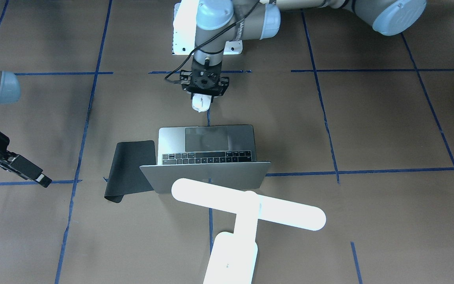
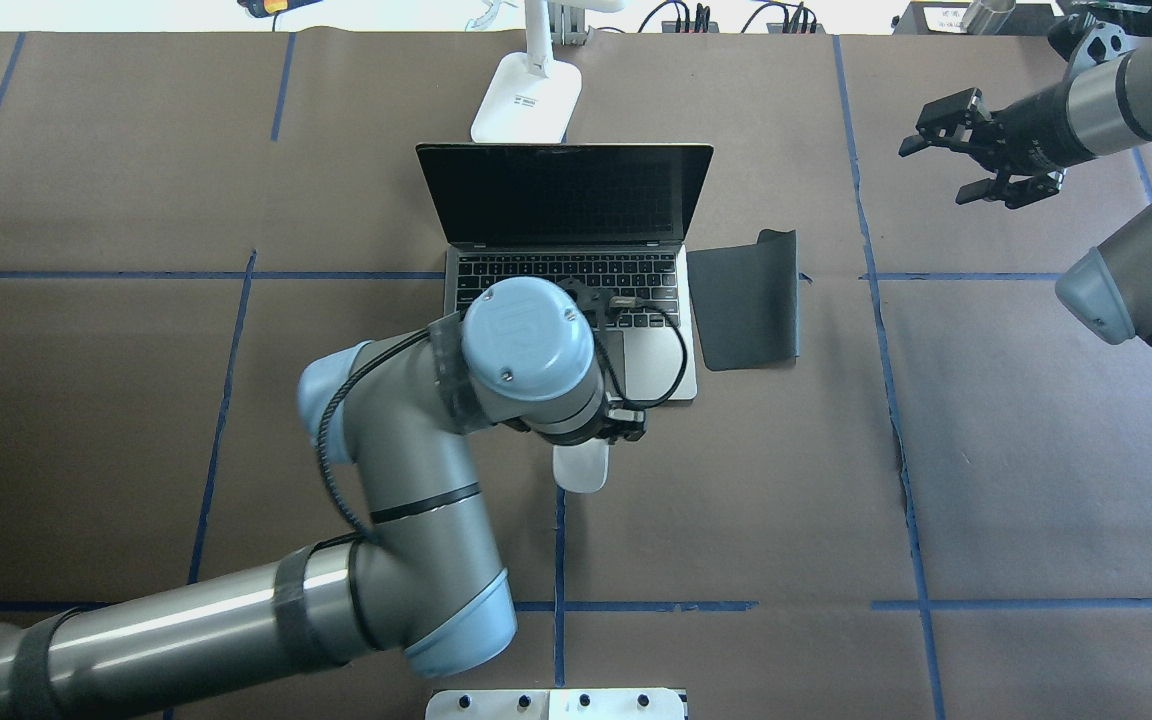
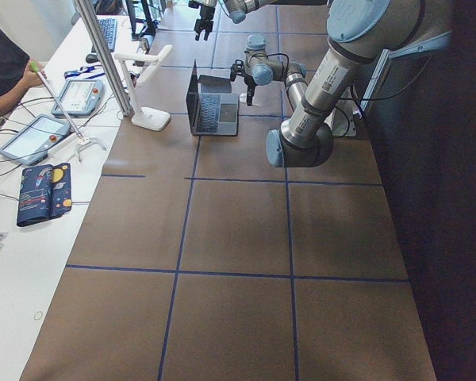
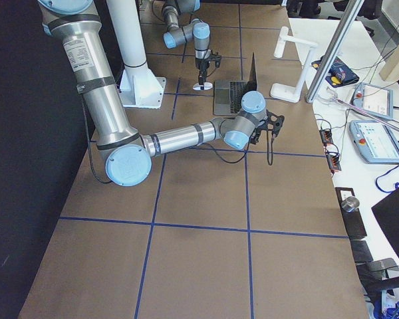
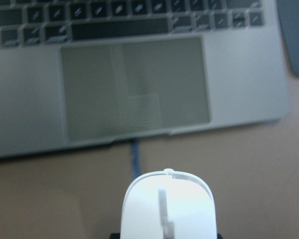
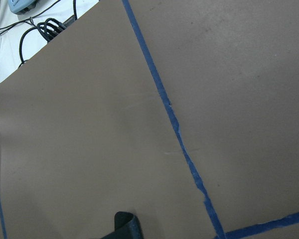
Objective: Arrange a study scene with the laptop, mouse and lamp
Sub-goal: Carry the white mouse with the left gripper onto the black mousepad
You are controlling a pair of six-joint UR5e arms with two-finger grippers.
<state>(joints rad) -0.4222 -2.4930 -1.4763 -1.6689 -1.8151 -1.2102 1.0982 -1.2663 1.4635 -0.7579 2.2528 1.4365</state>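
Note:
The grey laptop [image 2: 566,195] stands open mid-table, with its keys and trackpad [image 5: 134,87] toward the robot. My left gripper [image 1: 204,94] points down just in front of the laptop's front edge and is shut on the white mouse [image 1: 201,103], which also shows in the overhead view [image 2: 581,467] and fills the bottom of the left wrist view [image 5: 168,206]. The white T-shaped lamp [image 1: 250,205] stands behind the laptop lid; its base shows in the overhead view [image 2: 526,100]. My right gripper [image 2: 931,172] is open and empty, off to the right of the laptop.
A black flexible pad [image 2: 744,300] lies beside the laptop on the robot's right, with one end curled. The white bolted pedestal [image 1: 183,35] is at the robot's side of the table. Blue tape lines cross the brown table cover [image 2: 986,450].

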